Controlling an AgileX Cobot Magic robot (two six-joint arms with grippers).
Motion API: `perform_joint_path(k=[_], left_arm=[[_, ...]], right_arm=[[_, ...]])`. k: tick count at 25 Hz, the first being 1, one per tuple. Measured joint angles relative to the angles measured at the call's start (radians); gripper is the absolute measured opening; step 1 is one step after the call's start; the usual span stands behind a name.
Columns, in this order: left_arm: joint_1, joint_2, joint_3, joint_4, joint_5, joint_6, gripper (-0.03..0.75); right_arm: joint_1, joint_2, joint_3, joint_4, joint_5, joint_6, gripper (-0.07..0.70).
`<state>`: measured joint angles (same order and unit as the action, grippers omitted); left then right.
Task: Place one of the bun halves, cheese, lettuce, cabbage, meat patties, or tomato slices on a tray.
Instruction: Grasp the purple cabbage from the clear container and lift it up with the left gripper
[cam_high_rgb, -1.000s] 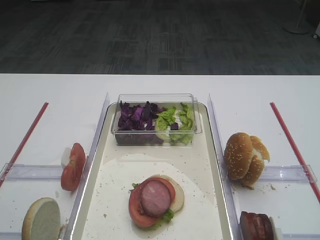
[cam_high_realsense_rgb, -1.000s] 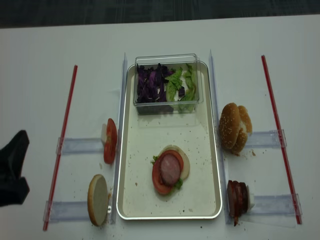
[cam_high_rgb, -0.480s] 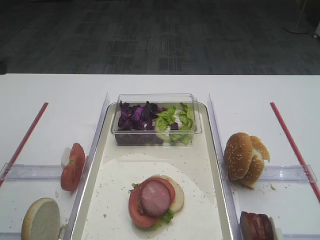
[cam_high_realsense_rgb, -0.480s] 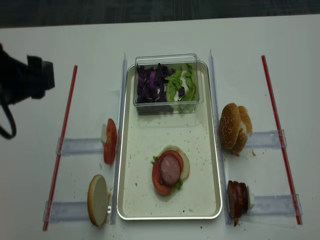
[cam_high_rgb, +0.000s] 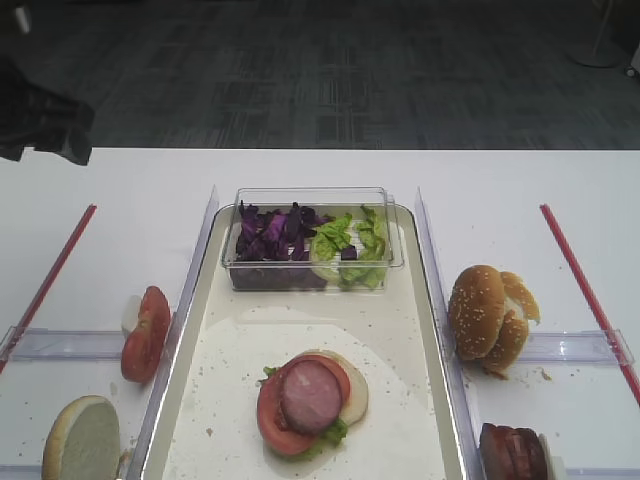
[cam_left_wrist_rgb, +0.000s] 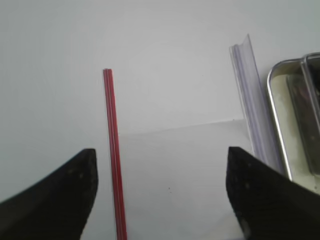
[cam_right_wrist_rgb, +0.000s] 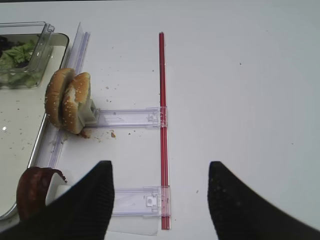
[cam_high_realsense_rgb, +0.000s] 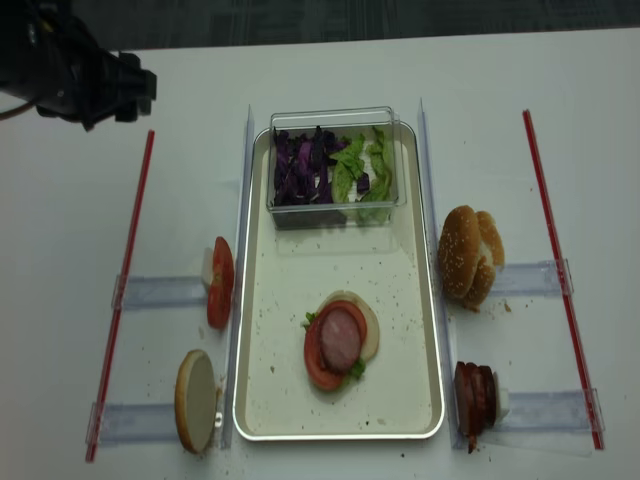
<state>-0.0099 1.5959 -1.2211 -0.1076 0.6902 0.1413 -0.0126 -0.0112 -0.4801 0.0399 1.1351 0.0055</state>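
The tray lies mid-table. On it sits a stack: a pale bun half, a tomato slice, a meat patty and a bit of lettuce. More tomato slices and a bun half stand left of the tray. To its right are sesame bun halves and meat patties. Cabbage and lettuce fill a clear tub. My left gripper hangs open and empty over the far-left table. My right gripper is open and empty, right of the meat patties.
The left arm hangs over the far left corner. Red strips run down both sides of the table. Clear plastic rails flank the tray, and clear holders carry the upright food.
The left arm has swung from the left edge near the table's front up to the far left corner. The food and the tray have not moved.
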Motion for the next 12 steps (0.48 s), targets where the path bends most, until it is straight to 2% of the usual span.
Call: perform_joint_path(k=[4, 9, 12], left_arm=[[0.0, 0.139, -0.096, -0.002, 0.063, 0.0, 0.492], [0.0, 0.279, -0.225, -0.018, 0.181, 0.0, 0.492], [0.0, 0.327, -0.268, -0.021, 0.22, 0.001, 0.492]], right_arm=[[0.0, 0.0, 0.0, 0.0, 0.0, 0.0, 0.445], [0.0, 0.0, 0.0, 0.0, 0.0, 0.0, 0.445], [0.0, 0.0, 0.0, 0.0, 0.0, -0.005, 0.445]])
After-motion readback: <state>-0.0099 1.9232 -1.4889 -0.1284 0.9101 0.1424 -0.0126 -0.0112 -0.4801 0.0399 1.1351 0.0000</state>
